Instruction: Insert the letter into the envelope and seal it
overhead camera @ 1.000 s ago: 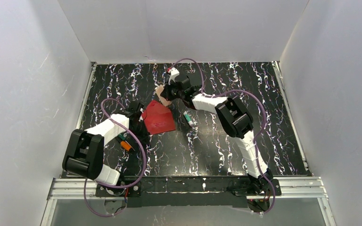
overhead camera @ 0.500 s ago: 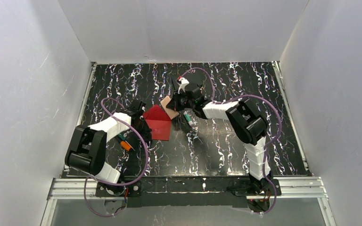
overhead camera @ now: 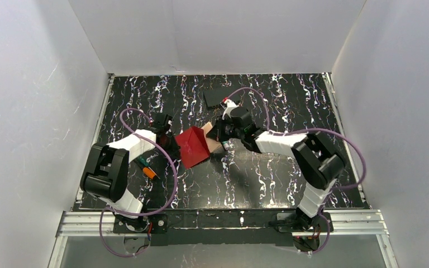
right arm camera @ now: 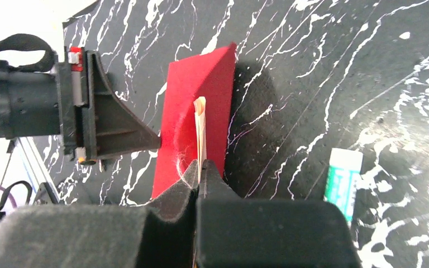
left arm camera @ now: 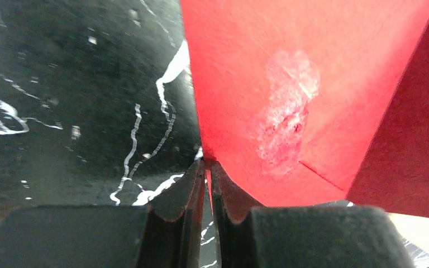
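Note:
The dark red envelope lies mid-table with one side lifted like a tent. My left gripper is shut on its left edge. In the left wrist view the gripper pinches the red envelope at its rim. My right gripper is shut on the letter, a pale sheet held against the envelope's right side. In the right wrist view the letter shows edge-on, rising from the shut gripper in front of the envelope, with the left gripper beyond.
A dark rectangular block lies at the back of the table. A white and green glue stick lies just right of my right gripper. Small orange and green items sit by the left arm. White walls enclose the table.
The right gripper carried the letter forward and to the right, down beside the envelope, uncovering the dark block. The envelope has turned and its side has lifted. The left gripper moved slightly toward the back.

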Robot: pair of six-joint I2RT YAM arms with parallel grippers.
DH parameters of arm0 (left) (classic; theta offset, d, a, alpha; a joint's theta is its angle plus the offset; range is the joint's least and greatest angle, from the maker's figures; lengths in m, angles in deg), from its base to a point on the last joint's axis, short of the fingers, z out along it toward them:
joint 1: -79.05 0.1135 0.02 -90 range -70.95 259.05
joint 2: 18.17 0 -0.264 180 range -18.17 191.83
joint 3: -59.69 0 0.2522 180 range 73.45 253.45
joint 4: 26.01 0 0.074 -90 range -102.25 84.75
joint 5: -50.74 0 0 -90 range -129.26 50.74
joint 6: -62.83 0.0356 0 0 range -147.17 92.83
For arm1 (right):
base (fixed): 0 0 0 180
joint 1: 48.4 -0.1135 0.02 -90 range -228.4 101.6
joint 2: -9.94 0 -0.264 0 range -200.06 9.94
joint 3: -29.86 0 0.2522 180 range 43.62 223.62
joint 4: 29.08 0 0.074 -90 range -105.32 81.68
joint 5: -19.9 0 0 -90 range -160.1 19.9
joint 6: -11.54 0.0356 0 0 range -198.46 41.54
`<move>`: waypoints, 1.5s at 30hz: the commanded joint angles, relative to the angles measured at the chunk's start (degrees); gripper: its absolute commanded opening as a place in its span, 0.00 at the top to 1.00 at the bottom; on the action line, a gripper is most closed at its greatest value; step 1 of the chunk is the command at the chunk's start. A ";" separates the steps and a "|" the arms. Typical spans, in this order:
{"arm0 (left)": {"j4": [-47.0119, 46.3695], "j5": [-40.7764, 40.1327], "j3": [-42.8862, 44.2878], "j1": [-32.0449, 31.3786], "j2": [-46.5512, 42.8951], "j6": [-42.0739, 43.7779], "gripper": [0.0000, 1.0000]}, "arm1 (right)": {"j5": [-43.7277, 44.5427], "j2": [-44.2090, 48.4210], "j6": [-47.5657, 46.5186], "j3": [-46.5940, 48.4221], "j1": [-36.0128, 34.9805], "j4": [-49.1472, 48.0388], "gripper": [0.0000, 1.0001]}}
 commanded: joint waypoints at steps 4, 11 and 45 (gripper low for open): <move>5.64 -4.60 0.59 4.01 -2.33 2.06 0.85 | 17.37 13.75 -2.61 1.42 -0.80 12.19 0.99; 6.45 1.35 4.33 4.44 -2.24 2.12 0.58 | 10.75 9.82 -5.23 7.20 -0.80 12.81 0.99; 10.69 7.42 5.99 4.49 9.63 -2.44 0.94 | 0.43 -13.83 12.62 15.46 1.92 9.26 0.99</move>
